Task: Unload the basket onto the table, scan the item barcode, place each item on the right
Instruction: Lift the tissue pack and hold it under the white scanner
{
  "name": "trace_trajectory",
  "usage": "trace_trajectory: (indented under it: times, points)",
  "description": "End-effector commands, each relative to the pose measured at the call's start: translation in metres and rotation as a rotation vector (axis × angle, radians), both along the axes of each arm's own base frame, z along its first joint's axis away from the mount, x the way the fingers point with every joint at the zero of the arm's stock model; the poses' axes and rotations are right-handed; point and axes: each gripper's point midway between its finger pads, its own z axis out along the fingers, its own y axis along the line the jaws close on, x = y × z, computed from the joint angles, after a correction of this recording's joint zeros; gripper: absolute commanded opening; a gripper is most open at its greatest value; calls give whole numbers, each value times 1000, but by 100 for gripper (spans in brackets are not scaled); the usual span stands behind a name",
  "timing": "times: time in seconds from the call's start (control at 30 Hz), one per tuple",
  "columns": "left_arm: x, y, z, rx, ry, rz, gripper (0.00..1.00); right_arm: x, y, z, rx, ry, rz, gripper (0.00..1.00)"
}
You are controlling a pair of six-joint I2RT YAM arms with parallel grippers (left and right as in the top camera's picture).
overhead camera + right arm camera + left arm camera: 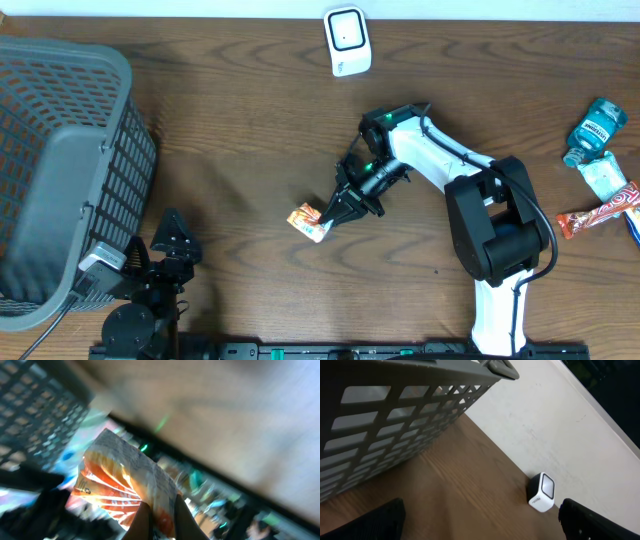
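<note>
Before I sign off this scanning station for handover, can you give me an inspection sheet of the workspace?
Surface: dark wooden table, grain visible.
Job's things: orange snack packet gripped near the table's middle; white barcode scanner at the far edge, apart from it.
Clutter: grey basket on the left; mouthwash bottle, sachet and candy bar on the right.
Hands: right hand shut on the packet; left hand open, holding nothing.
Cables: grey cable beside the basket.
Surroundings: pale wall behind the table.
</note>
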Motion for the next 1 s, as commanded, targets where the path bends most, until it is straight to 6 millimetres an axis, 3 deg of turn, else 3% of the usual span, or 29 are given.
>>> trace_trajectory:
  times: [0.0, 0.1, 0.2, 0.4, 0.53, 0.63, 0.73, 0.83, 0.97]
  points:
    - [-1, 1, 1, -3, -8, 8, 98, 8, -11, -20, -40, -151, 88, 1]
    - [-1, 1, 1, -3, -7, 8, 98, 28, -7, -15, 60, -267, 98, 1]
    - [-1, 1, 1, -3, -7, 8, 98, 60, -12, -9, 93, -373, 57, 1]
    - [-1, 1, 1, -3, -8, 8, 98, 165, -29, 9, 98, -775, -45, 1]
    - [-1, 1, 1, -3, -7, 8, 98, 234, -31, 33, 96, -1130, -95, 1]
    - [-1, 1, 1, -3, -7, 8, 98, 281, -43, 45, -56, -1395, -109, 1]
    - [-1, 1, 1, -3, -8, 8, 98, 320, -65, 57, -344, -1659, -53, 1]
    - [-1, 1, 1, -3, -7, 8, 98, 343, -77, 71, -586, -1825, -24, 1]
    - [-1, 1, 1, -3, -7, 8, 98, 360, -67, 86, -696, -2018, 29, 1]
